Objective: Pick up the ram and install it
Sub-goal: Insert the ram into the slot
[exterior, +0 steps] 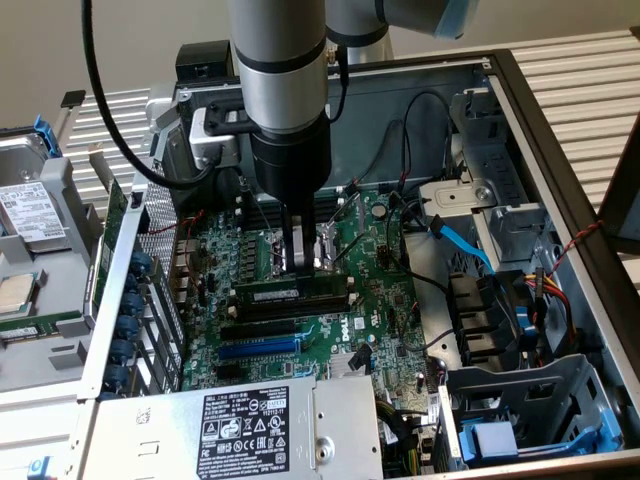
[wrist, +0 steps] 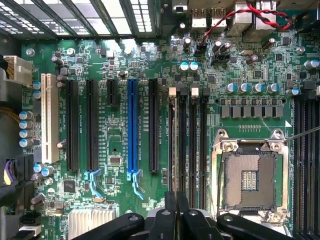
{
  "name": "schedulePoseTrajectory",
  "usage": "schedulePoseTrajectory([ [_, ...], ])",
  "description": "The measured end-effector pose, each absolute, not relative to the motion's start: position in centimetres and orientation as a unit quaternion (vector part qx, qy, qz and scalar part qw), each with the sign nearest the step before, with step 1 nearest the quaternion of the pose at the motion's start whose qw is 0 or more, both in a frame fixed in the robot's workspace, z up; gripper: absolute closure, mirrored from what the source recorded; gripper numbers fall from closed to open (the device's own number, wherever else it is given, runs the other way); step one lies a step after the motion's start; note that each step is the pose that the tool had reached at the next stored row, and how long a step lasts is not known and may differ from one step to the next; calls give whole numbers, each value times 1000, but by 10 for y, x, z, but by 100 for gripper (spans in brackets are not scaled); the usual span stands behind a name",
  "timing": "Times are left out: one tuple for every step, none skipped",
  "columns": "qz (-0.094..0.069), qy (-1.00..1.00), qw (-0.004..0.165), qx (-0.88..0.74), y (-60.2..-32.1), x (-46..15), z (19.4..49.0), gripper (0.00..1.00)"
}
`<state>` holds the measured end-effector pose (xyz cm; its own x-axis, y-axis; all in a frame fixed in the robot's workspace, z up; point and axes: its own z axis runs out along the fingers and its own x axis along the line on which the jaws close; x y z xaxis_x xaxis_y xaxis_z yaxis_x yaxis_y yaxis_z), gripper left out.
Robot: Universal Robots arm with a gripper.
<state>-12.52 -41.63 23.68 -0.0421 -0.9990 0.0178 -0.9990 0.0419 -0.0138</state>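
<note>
The ram (exterior: 285, 294) is a long dark stick with a small white label. It stands on edge along the memory slots of the green motherboard (exterior: 390, 300), inside the open computer case. In the wrist view, the ram (wrist: 174, 145) is a thin pale edge lying along the memory slot nearest the long black expansion slot. My gripper (exterior: 308, 268) hangs straight down from the arm over the ram's middle. From the wrist, the gripper (wrist: 176, 200) has its two black fingers pressed close together, with the ram's edge running in between them. Whether the ram is seated fully in the slot I cannot tell.
Bare black memory slots (wrist: 192, 145) run beside the ram, and the CPU socket (wrist: 248, 180) lies just beyond them. On the other side are a blue expansion slot (wrist: 132, 125) and black ones. The power supply (exterior: 240, 430), cables (exterior: 460, 240) and drive cages (exterior: 520, 420) crowd the case.
</note>
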Motion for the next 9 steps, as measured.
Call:
schedulePoseTrajectory([
  [11, -722, 2, 692, -416, -125, 237, 87],
  [11, -722, 2, 692, -416, -125, 237, 87],
  [11, -722, 2, 692, -416, -125, 236, 87],
  [11, -722, 2, 692, -416, -125, 236, 87],
  [11, -722, 1, 692, -416, -125, 236, 87],
  [11, -722, 1, 692, -416, -125, 236, 87],
  [11, -721, 1, 693, -416, -125, 236, 87],
  [11, -720, 1, 693, -416, -125, 236, 87],
  [11, -719, 1, 695, -416, -125, 236, 87],
])
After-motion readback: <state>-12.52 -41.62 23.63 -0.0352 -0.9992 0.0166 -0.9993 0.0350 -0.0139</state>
